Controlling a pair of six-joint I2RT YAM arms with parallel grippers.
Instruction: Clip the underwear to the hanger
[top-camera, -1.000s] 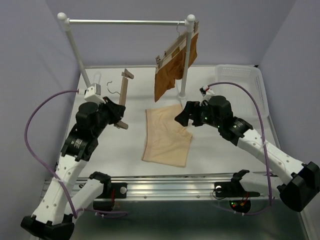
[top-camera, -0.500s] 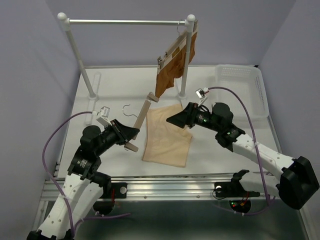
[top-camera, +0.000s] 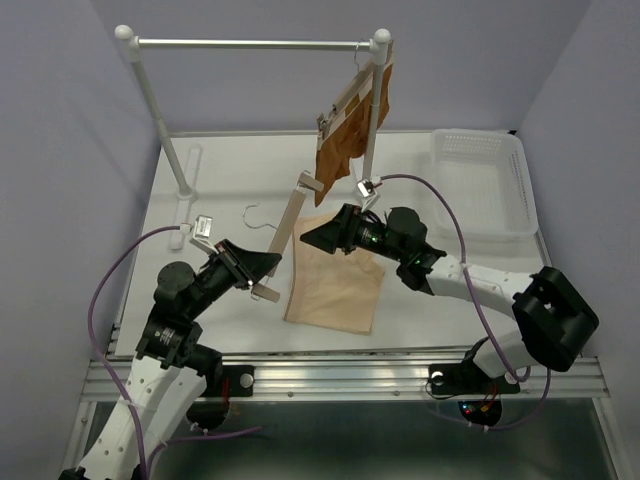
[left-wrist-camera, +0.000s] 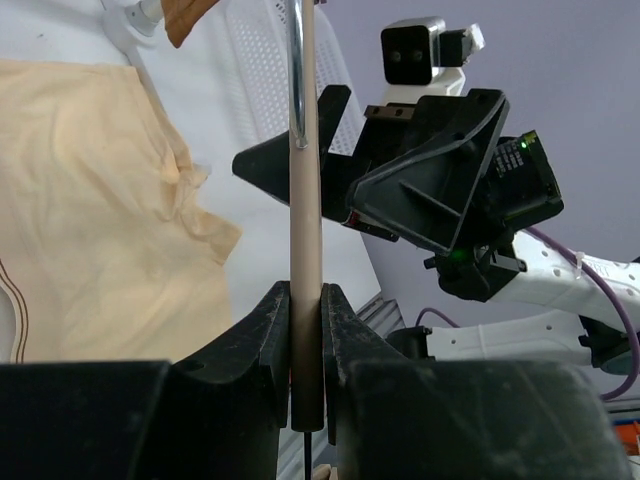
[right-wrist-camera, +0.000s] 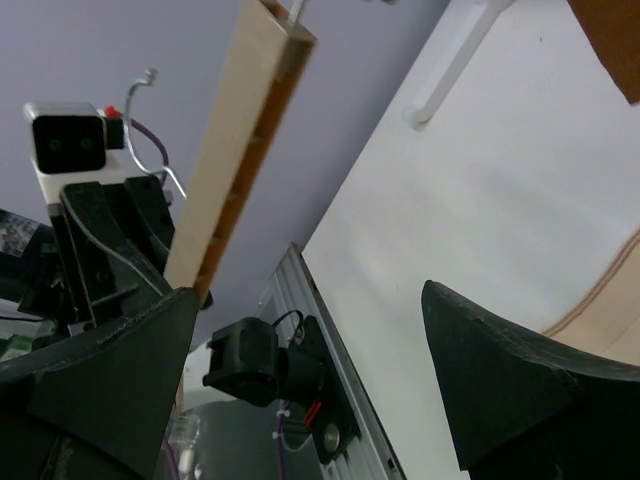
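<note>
Left hand (top-camera: 262, 270) clamps hanger (top-camera: 290, 225) bar, tilted beside flat underwear (top-camera: 335, 285). Right hand (top-camera: 312, 236) spread open, near hanger. Nothing clipped; next probably needs a clip opened over the waistband.

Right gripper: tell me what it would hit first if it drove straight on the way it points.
Most likely the wooden bar of the hanger, held by the left gripper. The right gripper, jaws open, points at it, though depth is unclear.

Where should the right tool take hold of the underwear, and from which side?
Grip the underwear at its far edge, beside the open right tool, coming from above and the right. It lies flat on the table, so likely only an edge offers something to pinch.
</note>
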